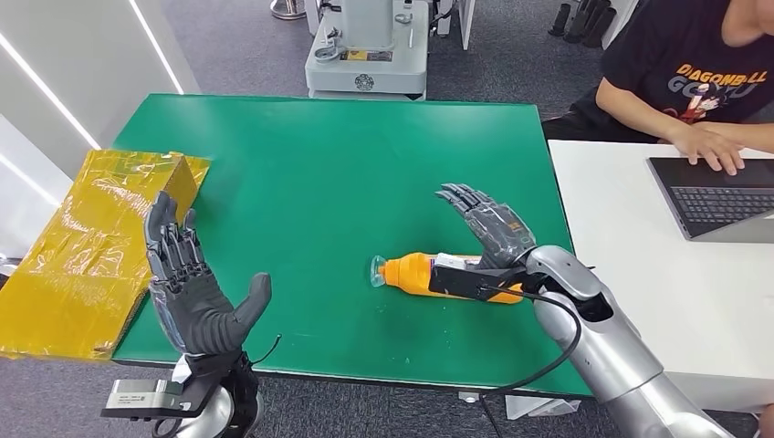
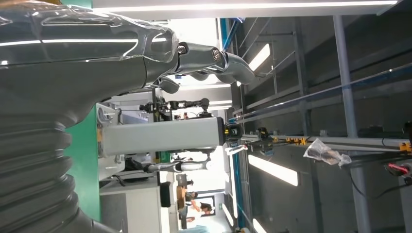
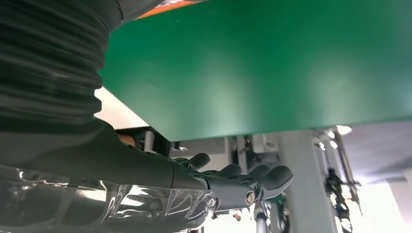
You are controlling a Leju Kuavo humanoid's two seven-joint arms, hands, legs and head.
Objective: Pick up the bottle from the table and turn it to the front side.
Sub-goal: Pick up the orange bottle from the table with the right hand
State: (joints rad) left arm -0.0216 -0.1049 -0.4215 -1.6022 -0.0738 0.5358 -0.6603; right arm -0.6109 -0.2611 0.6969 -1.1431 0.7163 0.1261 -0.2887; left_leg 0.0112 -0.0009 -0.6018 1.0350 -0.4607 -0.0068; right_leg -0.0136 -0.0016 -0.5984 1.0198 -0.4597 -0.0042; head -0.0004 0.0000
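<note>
You haven't gripped the bottle [image 1: 429, 274] yet: it lies centre-right on the table [image 1: 319, 164], right hand [image 1: 484, 224] spread wide beside it, left hand [image 1: 187, 278] wide too.

bottle [image 1: 429, 274]: glossy orange plastic | table [image 1: 347, 164]: matt green | wrap [image 1: 82, 246]: crinkled shiny yellow film

Not much readable here tbh. The clearest bit is the person's black T-shirt [image 1: 694, 64] over by the laptop [image 1: 716, 196], where the print says "DRAGONBALL" in orange letters with a second line under it starting "GO", rest hidden by the printed cartoon figure. The orange bottle [image 1: 415, 272] has a white label but the print is too small to make out. Laptop keys are too blurry as well.
</note>
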